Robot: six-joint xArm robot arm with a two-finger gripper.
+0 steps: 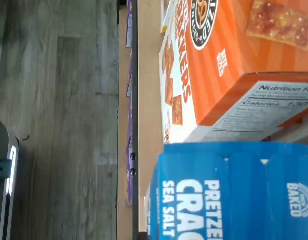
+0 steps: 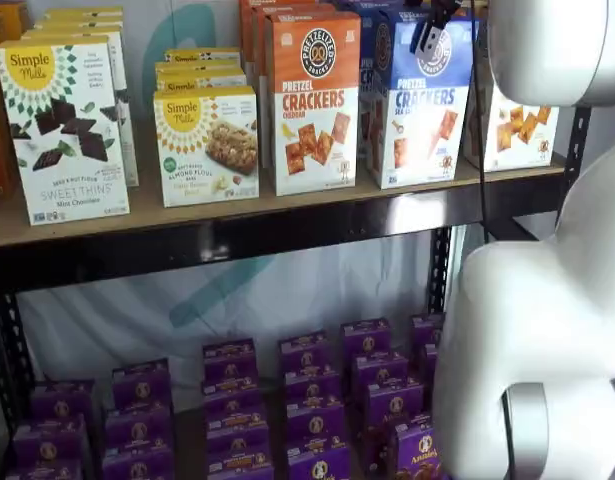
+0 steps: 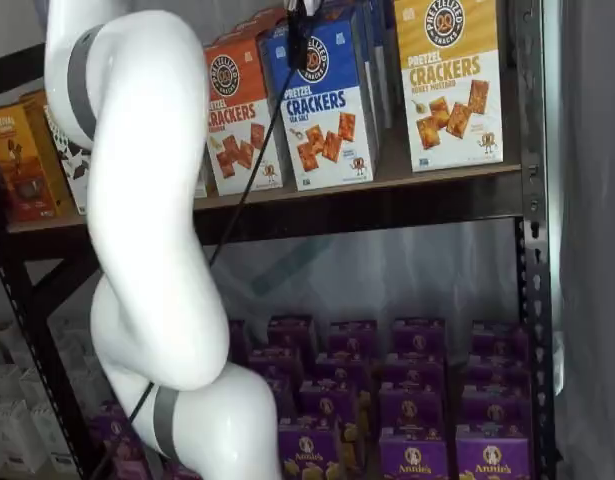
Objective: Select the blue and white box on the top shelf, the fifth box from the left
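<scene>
The blue and white box (image 2: 427, 110) stands upright on the top shelf (image 2: 237, 235), between an orange-topped Cheddar carton (image 2: 310, 100) and a yellow-topped carton (image 2: 517, 125). It also shows in a shelf view (image 3: 327, 110). The wrist view shows its blue top (image 1: 234, 195) close up, beside the orange carton (image 1: 234, 55). My gripper (image 2: 434, 25) hangs from the view's top edge right at the blue box's top front. In a shelf view (image 3: 299, 38) it shows as a black finger with a cable. No gap between the fingers shows, so I cannot tell its state.
Simple Mills cartons (image 2: 62, 130) stand at the shelf's left. Small purple boxes (image 2: 307, 400) fill the lower level. My white arm (image 3: 147, 200) stands in front of the shelves. A black upright (image 3: 532, 250) bounds the right side. The wrist view shows grey floor (image 1: 58, 100) beyond the shelf edge.
</scene>
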